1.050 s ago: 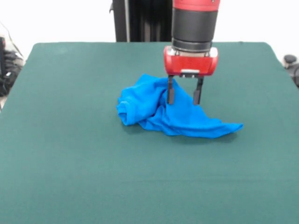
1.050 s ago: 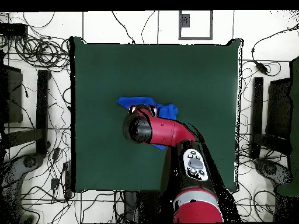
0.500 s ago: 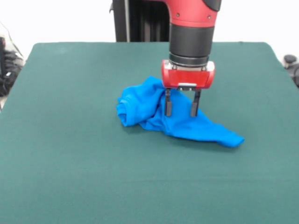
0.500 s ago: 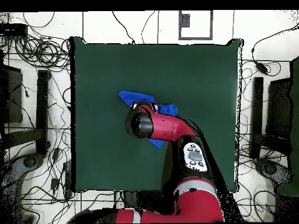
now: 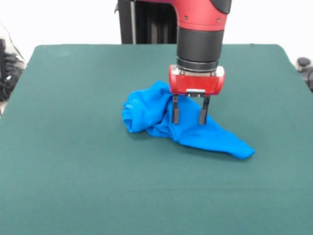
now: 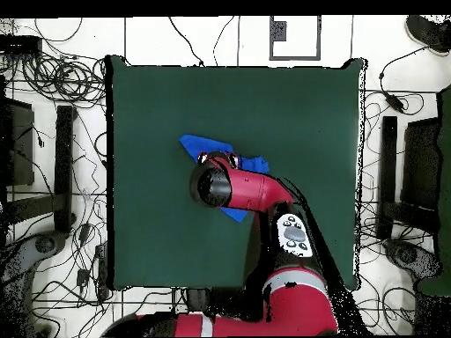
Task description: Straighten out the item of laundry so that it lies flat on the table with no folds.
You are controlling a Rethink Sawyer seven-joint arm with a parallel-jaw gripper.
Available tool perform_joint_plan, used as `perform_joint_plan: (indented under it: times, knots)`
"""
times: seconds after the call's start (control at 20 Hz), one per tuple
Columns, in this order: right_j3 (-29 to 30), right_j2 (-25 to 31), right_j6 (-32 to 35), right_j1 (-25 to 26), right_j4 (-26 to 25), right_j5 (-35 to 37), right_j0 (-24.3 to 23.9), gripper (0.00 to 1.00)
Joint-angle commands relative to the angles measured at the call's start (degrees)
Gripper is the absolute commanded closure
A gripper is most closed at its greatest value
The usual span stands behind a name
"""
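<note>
My red-bodied gripper (image 5: 189,116) stood with black fingers spread wide, empty, tips down at crumpled bright blue thin-fabric T-shirt (image 5: 161,110), bunched mid-bench on dark green felt bench (image 5: 73,161). Risk: pinching several layers together, so lifting dragged whole heap, folds kept.

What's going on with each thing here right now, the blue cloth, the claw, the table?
T-shirt: crumpled in a heap near the table's middle, bunched at one end, one thin tail stretched out flat.
Gripper: open, pointing straight down, fingers over the heap's middle.
Table: green top, bare around the shirt.
</note>
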Motion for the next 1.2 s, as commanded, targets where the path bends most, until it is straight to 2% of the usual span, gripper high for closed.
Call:
perform_joint_plan:
  times: [0.05, 0.55, 0.6, 1.2]
  knots:
    - [-1.4, 2.7, 6.5, 0.2, -1.9, -1.1, 0.4, 0.00]
    - [-0.4, 3.5, 7.3, -0.3, -2.5, -4.5, -0.2, 0.00]
    - [-0.3, 3.6, 7.3, -0.4, -2.4, -4.7, -0.2, 1.00]
    - [0.3, 3.8, 6.9, -0.5, -2.8, -6.0, -0.4, 1.00]
